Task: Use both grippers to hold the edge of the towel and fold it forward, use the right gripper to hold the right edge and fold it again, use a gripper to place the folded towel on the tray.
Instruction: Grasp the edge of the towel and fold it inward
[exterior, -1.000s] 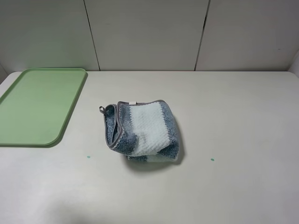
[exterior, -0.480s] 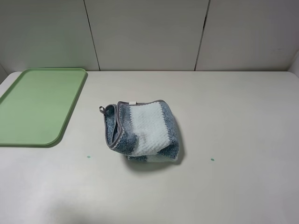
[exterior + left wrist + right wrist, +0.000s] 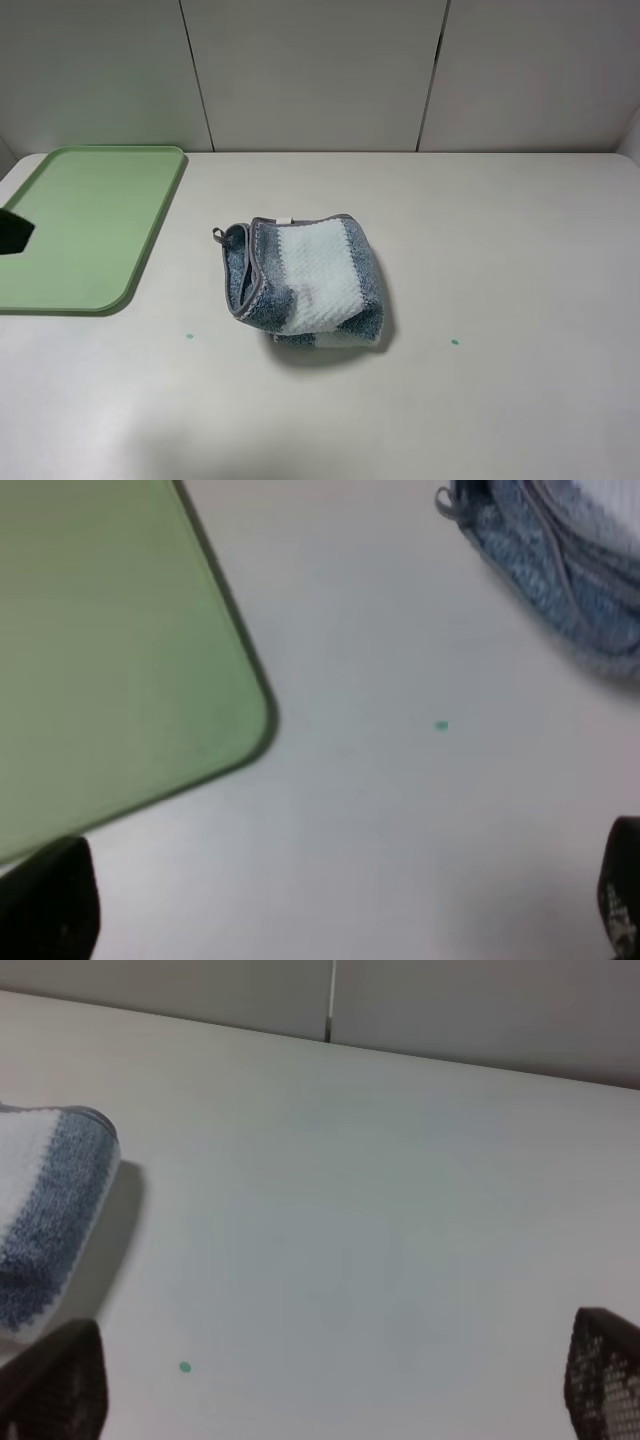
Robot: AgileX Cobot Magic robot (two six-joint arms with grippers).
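Left hand [image 3: 330, 905] wide open, empty

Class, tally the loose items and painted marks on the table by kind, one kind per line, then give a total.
Striped towel: 1
Light-green tray: 1
Small green dots on the table, one left of the towel and one right of it: 2
Total: 4

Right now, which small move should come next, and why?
Probably bring the open left gripper toward the towel. The towel lies folded on the table, beside the tray, not on it, and neither gripper touches it.
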